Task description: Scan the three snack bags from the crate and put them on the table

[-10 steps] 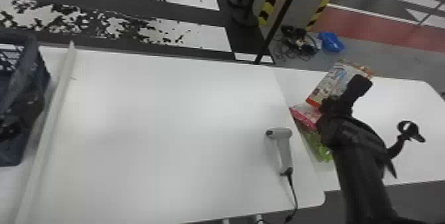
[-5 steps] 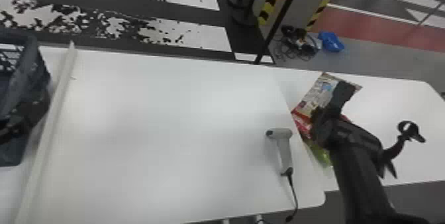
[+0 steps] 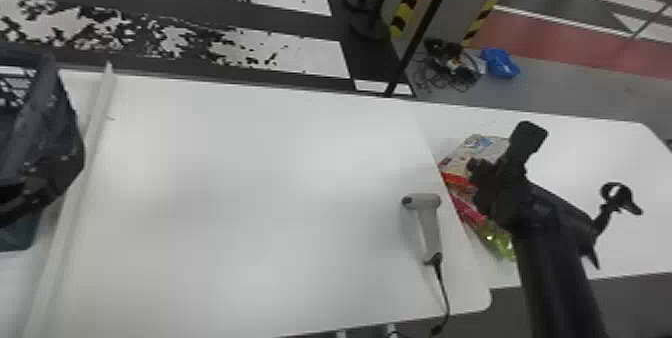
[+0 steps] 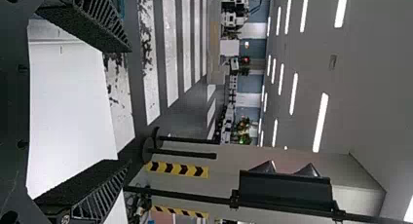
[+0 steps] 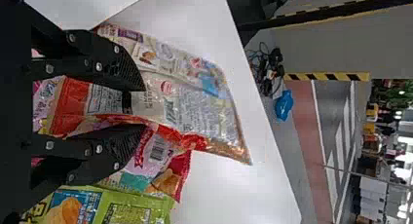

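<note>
- While I watch from the head view, my right gripper (image 3: 500, 159) is low over the white-and-red snack bag (image 3: 475, 152), on the adjoining table (image 3: 590, 162) at the right.
- The right wrist view gives me its fingers (image 5: 114, 65) parted, so I read that claw as released, with part of the same bag showing in the gap between them.
- That bag lies back side up, partly over the pink snack bag (image 5: 157, 153), whose barcode I can make out.
- The green snack bag (image 5: 126, 207) lies on the pink one's other side, so I have all three together on the adjoining table, just past the main table's (image 3: 275, 187) right edge.
- My left gripper (image 3: 42, 182) is parked at the left, by the crate (image 3: 57, 124); its own wrist view has the fingers (image 4: 97, 22) wide apart, released too.
- Near the main table's right edge I've got the handheld barcode scanner (image 3: 427, 222) lying down, its cable (image 3: 444, 292) running off the near edge.
- Just beside the crate, a white strip (image 3: 75, 202) runs along the main table.
</note>
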### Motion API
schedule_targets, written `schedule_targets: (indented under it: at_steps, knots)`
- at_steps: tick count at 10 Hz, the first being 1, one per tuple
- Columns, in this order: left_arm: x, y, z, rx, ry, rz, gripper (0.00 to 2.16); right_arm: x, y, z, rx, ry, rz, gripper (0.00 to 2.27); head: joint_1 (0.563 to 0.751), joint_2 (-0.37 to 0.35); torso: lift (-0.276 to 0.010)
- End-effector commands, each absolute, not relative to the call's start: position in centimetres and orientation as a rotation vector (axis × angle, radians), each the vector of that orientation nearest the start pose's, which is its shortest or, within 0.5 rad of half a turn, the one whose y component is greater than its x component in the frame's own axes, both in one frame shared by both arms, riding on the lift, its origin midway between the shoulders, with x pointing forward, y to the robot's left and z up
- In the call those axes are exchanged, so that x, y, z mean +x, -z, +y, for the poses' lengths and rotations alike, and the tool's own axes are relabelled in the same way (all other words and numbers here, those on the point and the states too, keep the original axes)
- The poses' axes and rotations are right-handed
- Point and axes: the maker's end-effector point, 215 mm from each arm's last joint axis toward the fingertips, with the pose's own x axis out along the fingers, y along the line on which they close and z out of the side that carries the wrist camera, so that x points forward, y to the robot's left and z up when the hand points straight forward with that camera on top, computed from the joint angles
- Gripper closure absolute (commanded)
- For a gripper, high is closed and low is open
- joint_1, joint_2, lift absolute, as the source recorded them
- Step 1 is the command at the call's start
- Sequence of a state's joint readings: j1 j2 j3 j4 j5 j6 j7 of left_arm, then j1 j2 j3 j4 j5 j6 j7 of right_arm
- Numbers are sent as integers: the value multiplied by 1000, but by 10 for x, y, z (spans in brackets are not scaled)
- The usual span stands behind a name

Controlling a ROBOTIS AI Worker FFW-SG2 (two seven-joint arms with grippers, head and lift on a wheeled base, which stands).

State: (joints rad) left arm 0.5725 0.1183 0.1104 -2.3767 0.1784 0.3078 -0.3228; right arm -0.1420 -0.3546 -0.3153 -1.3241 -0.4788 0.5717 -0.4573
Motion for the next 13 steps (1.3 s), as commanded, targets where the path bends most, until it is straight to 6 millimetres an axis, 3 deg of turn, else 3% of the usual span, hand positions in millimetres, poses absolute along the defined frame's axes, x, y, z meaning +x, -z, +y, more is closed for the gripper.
schedule_targets:
  at_steps: [1,2,3,4,6,8,9,10,12,13]
  knots:
    - [420,270,195,-27,341,65,56,504,437,-585,136,726,502,36,695,-350,-94]
    - [420,270,193,-28,344,64,56,497,417,-576,118,705,464,43,695,-350,-94]
    - [420,270,191,-32,345,64,56,488,396,-546,102,638,449,49,695,-350,-94]
    - [420,269,189,-39,342,63,56,480,374,-508,94,566,424,63,695,-350,-94]
    - [420,273,189,-56,319,77,56,466,345,-395,104,329,402,87,695,-350,-94]
    - [418,280,197,-68,277,93,60,449,343,-286,75,168,408,90,695,-232,-94]
    - [412,284,201,-70,255,104,60,442,352,-244,58,111,416,90,695,-158,-94]
    - [406,288,205,-70,239,107,60,434,356,-209,47,68,407,90,695,-120,-94]
    - [387,290,205,-79,230,94,63,415,354,-159,5,-1,357,90,695,-6,-94]
    - [378,291,206,-80,217,97,60,406,356,-152,9,-13,354,90,695,36,-94]
